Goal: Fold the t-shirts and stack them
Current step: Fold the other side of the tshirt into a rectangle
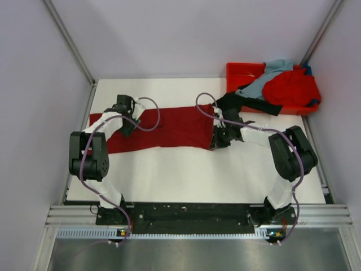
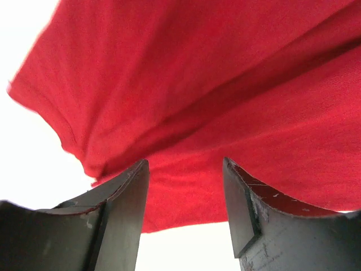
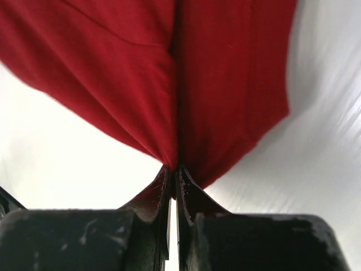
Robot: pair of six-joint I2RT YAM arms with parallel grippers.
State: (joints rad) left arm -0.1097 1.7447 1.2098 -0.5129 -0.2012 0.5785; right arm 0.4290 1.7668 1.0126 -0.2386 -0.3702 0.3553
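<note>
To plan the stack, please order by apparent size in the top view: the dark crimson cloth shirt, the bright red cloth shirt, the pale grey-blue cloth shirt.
1. Dark crimson shirt, spread flat.
2. Bright red shirt, bunched.
3. Pale grey-blue shirt, crumpled, so its true size is unclear.

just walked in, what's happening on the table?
Two arms are working the dark crimson t-shirt, stretched across the table. The right gripper is pinched shut on its right end; the left gripper is open at its left end. The bright red shirt, grey-blue shirt and black shirt sit piled at the tray, back right.
</note>
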